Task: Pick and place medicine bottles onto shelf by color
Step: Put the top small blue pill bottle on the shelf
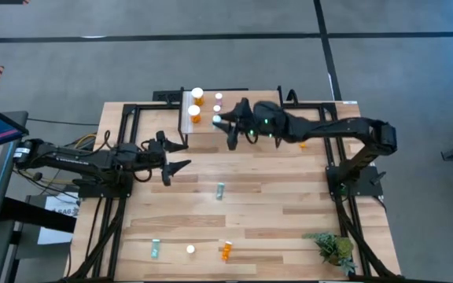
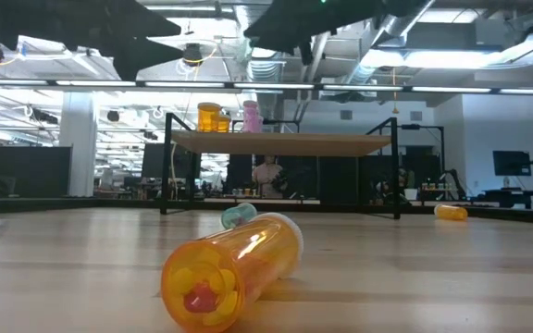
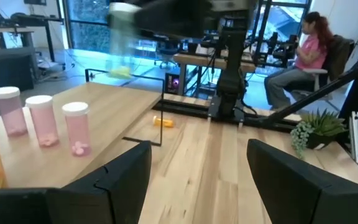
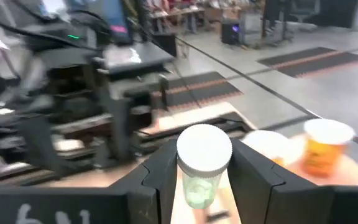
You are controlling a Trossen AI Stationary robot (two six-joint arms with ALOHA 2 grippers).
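The right gripper (image 4: 201, 180) clamps a green bottle (image 4: 202, 165) above the shelf (image 1: 203, 130), so placing is in hand; next it should set it upright apart from the orange and pink bottles, while the left gripper (image 1: 171, 161) waits open beside the shelf.

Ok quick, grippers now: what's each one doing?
Left gripper: open, empty, beside the shelf.
Right gripper: shut on a green bottle, over the shelf.
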